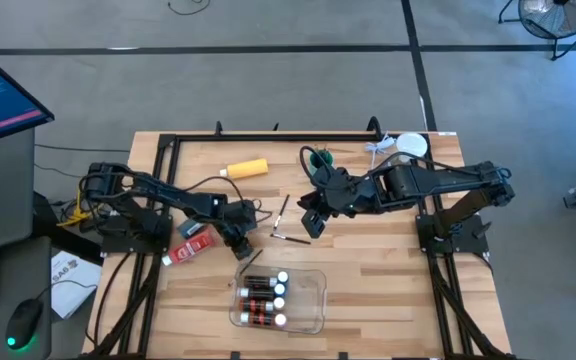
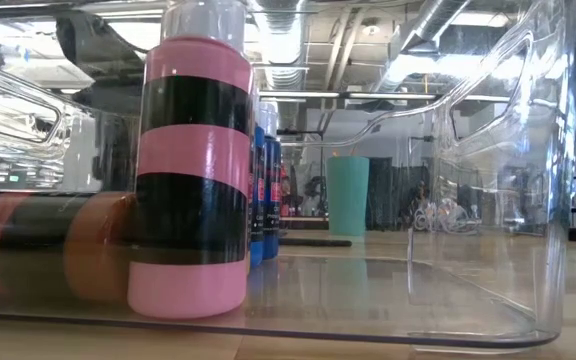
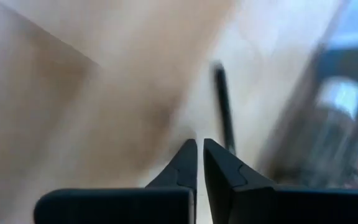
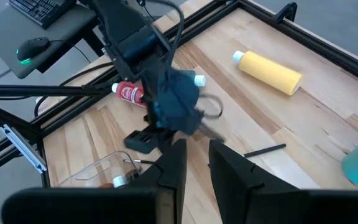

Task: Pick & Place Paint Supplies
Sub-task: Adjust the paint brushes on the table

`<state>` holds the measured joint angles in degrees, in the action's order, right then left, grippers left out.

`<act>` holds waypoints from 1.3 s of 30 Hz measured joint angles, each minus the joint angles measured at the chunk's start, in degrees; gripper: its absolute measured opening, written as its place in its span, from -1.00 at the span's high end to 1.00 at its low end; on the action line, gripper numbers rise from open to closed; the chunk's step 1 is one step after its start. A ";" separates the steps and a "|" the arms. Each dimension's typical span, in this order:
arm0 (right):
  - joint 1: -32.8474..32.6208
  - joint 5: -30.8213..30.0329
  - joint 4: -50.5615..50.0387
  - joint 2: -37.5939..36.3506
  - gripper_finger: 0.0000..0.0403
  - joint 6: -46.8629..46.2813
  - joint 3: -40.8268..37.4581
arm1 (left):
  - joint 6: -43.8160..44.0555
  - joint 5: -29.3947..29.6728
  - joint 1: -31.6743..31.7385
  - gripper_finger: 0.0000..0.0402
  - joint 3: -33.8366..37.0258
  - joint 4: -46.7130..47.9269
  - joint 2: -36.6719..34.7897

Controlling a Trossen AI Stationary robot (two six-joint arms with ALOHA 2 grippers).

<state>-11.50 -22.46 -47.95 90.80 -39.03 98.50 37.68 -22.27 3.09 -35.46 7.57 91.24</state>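
- High view: left tool [image 1: 240,243], fingers pressed together and empty, hovers just beside the clear tray [image 1: 316,300] holding capped paint bottles [image 1: 264,298].
- Right tool [image 1: 312,222], fingers narrowly apart and empty, hangs over thin brushes [image 1: 282,216].
- Yellow bottle [image 1: 247,169] lies on the worktop [image 1: 388,270]; red tube [image 1: 194,247] beside the left arm.

The table [image 1: 388,260] is pale striped wood. The big bottle [image 1: 247,169] is yellow with a white cap. One bottle [image 2: 191,170] bears pink and black bands. The cup [image 2: 347,194] is teal; one tube [image 1: 190,247] red.
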 joint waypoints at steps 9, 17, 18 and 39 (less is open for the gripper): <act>0.00 0.13 -0.04 0.00 0.69 0.00 0.00 | 1.18 5.85 -4.34 0.99 0.67 10.04 -12.88; 0.46 0.13 0.36 0.00 0.69 0.00 0.00 | 10.97 0.57 -10.89 0.99 7.17 7.82 -20.53; 0.56 0.15 0.51 0.00 0.69 0.02 0.00 | 12.22 0.27 -12.06 0.99 7.67 6.37 -20.94; 0.79 0.14 3.48 0.00 0.69 0.00 0.00 | 19.70 3.24 -21.51 1.00 8.28 -6.49 -13.98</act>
<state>-10.71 -22.32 -44.46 90.80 -39.03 98.50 57.37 -19.02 -18.42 -27.18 1.08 77.27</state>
